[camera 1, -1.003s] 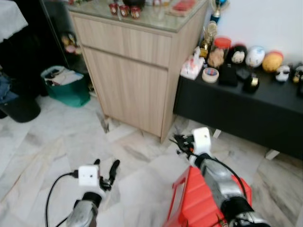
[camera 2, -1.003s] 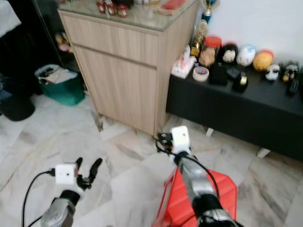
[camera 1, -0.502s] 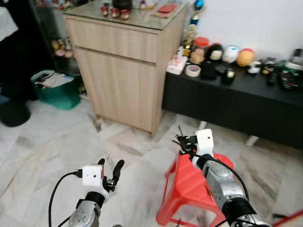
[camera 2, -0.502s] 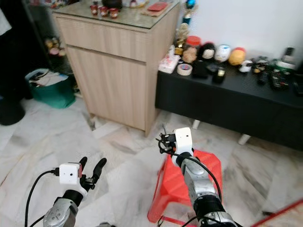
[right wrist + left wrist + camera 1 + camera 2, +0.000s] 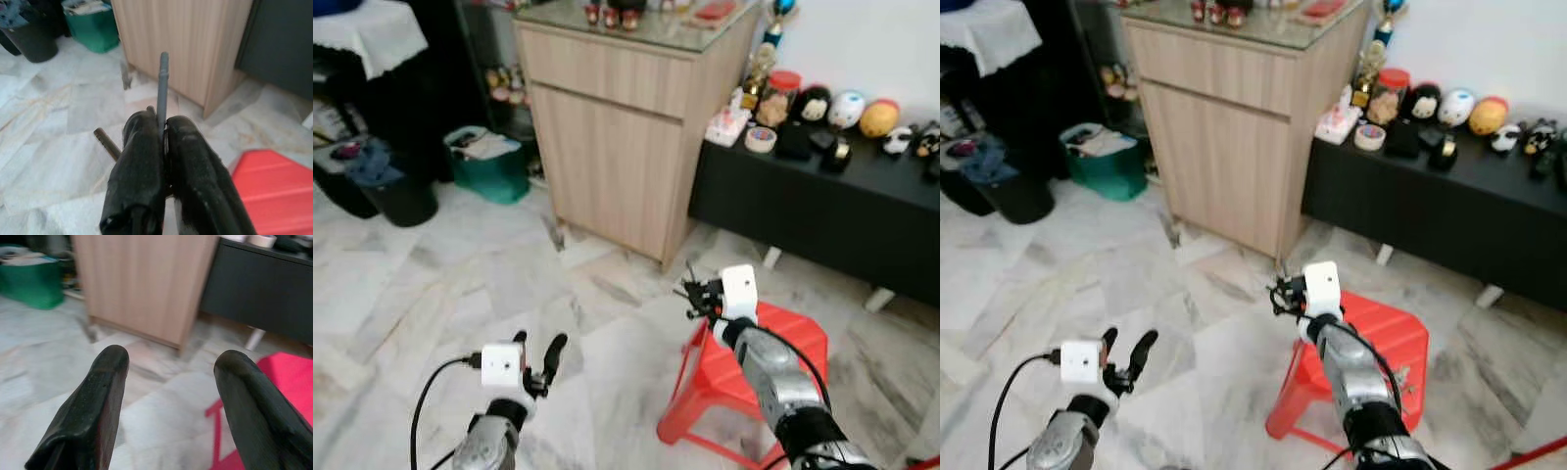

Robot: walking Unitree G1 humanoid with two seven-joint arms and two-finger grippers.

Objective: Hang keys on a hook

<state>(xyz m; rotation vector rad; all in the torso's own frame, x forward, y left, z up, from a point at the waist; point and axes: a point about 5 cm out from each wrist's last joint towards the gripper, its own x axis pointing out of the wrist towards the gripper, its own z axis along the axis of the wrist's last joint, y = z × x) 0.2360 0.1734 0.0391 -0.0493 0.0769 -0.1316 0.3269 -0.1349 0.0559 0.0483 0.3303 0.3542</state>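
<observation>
Two grippers are in view, and only the right gripper (image 5: 164,147) carries anything: its jaws are clenched on the keys (image 5: 162,88), one thin shaft sticking straight out past the fingertips and a second part angling off to one side. Pinched that way, the end stays free, which I judge suits slipping it over a hook. From the head views this gripper rides at about 5 o'clock, above the red stool (image 5: 773,367). The left gripper (image 5: 536,360), at about 7 o'clock, has its jaws released and holds nothing, over the marble floor (image 5: 440,284). Toward 12 o'clock stands the wooden cabinet (image 5: 626,147), with the black bench (image 5: 822,211) of trinkets at 2 o'clock. No hook can be made out, and no writing or brand is legible
</observation>
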